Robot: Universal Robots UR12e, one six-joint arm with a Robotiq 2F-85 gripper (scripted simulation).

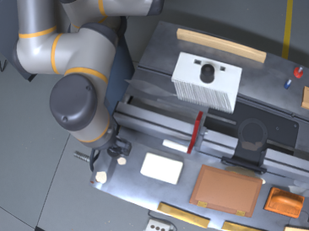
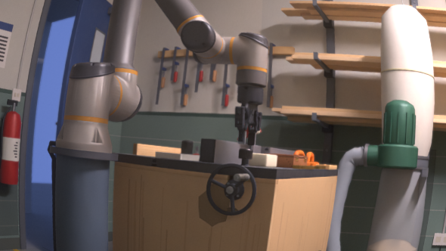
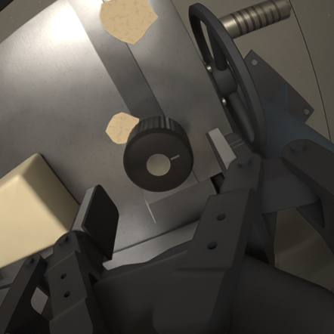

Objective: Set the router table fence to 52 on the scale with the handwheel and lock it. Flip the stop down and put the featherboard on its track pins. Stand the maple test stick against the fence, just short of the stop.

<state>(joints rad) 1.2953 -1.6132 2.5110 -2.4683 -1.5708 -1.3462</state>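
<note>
The handwheel [image 2: 231, 189] on the table's end face is mostly hidden by my arm in the side camera, where its ribbed grip [image 1: 82, 156] and part of its black rim show. The black fence lock knob [image 3: 158, 158] sits on the table's near-left corner, and my gripper [image 3: 162, 189] hangs open and empty straight above it. The fence [image 1: 169, 122] runs across the table with the red stop [image 1: 194, 132] standing upright on it. The white featherboard [image 1: 207, 81] lies behind the fence. The maple test stick [image 1: 220, 44] lies flat along the far edge.
A brown hinged case [image 1: 225, 190] lies on the front of the table, with a white block [image 1: 161, 167] to its left and an orange push block [image 1: 283, 201] to its right. A large dust-collection pipe [image 2: 400, 124] stands beyond the table's far end.
</note>
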